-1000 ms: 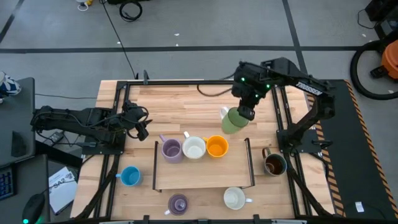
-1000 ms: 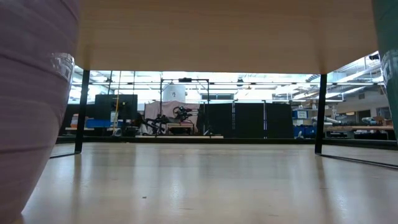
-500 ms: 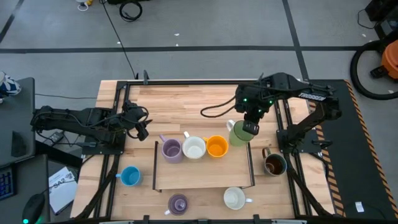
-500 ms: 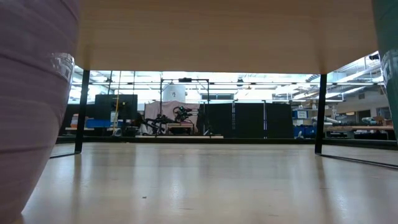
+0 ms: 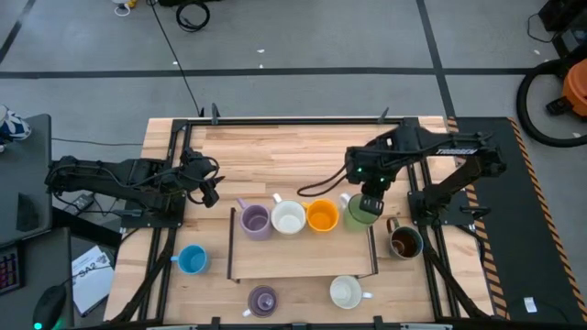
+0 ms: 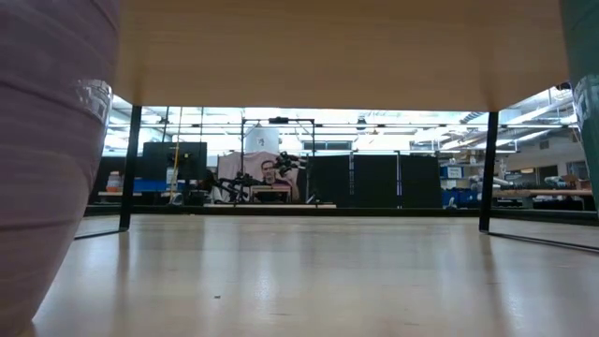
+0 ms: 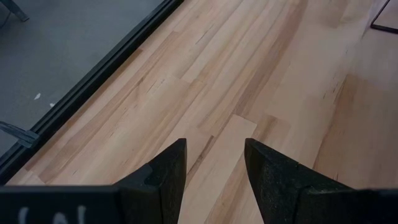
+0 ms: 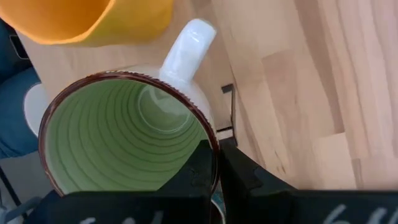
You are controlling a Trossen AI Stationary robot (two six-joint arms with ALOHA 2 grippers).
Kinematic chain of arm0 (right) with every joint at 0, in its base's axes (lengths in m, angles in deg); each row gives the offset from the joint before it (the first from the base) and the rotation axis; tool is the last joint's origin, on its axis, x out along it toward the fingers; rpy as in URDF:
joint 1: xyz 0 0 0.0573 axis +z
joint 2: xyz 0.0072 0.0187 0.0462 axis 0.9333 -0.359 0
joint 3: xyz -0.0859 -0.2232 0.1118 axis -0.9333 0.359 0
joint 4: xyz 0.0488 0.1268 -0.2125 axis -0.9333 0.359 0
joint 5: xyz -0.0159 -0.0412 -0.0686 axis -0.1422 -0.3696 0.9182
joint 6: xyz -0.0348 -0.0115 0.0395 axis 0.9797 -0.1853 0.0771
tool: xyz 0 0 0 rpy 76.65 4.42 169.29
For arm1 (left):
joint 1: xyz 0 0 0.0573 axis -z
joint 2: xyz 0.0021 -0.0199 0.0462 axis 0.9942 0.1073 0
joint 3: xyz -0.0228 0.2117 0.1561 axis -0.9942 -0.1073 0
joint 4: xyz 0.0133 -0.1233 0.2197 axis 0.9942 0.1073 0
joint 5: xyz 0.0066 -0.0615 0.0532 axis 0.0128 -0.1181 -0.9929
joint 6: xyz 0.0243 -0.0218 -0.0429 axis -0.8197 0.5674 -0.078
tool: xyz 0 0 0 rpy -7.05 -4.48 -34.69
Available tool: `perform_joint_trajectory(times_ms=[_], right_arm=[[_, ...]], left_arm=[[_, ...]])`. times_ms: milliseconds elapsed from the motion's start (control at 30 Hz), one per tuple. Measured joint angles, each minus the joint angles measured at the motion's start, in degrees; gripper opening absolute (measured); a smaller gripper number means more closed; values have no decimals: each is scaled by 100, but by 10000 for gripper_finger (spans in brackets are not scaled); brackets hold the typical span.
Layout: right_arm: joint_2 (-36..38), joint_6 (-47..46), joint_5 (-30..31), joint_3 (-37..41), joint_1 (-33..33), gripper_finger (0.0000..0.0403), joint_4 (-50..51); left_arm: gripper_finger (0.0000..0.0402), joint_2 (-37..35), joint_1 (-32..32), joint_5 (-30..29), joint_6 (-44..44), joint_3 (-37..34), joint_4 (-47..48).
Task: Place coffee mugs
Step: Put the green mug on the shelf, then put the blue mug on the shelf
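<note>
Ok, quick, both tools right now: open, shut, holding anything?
Left tool: open, holding nothing, over bare table at the left side.
Right tool: shut on the green mug rim, beside the orange mug.

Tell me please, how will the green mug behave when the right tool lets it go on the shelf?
The green mug looks rigid and glazed, so probably slippery and breakable if dropped. The right tool pinches only its rim, so it may swing or tilt. It hangs at the right end of the raised shelf, beside the orange mug; set too near that edge, it could tip off.
</note>
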Motion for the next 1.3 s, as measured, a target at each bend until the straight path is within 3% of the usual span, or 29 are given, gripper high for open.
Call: perform_joint_trajectory(times_ms=[400,1300], right_arm=[[-7,6,217,20,89,25,-108],[-10,142,134,20,87,136,-366]], left_arm=[[169,0,0,-2,0,0,0],[169,-2,0,-2,-2,0,0]])
